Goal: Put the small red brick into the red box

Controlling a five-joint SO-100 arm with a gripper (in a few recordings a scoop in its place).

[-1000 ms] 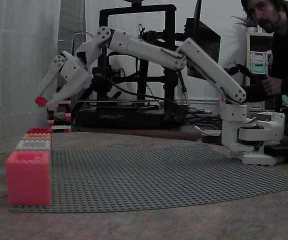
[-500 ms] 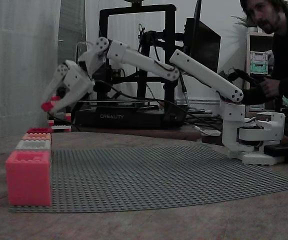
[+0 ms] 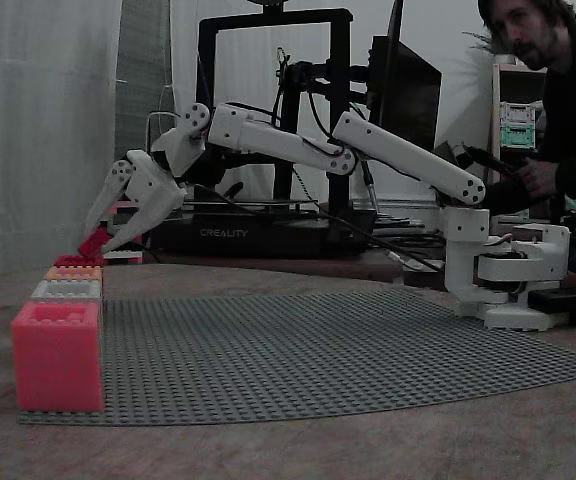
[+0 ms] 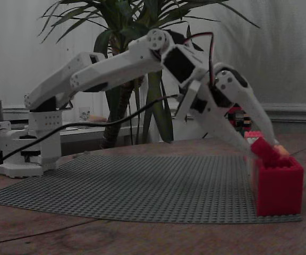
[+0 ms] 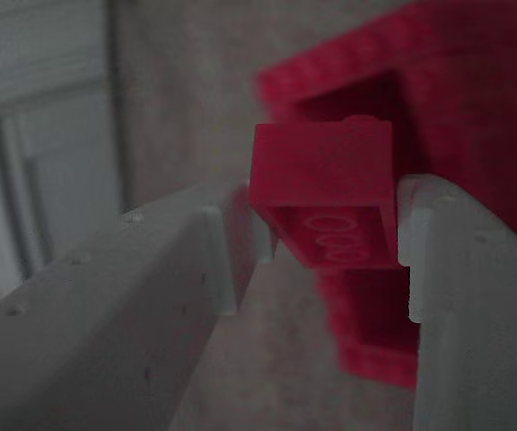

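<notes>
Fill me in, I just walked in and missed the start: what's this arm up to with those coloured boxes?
The white arm is carrying the small red brick, pinched between its two fingers, the gripper reaching down at the far end of a row of boxes along the grey baseplate. The brick hangs right at the open top of the red box, just at its rim and not yet let go. A person sits behind the table.

red box [image 5: 474,117] blurred, cut off
</notes>
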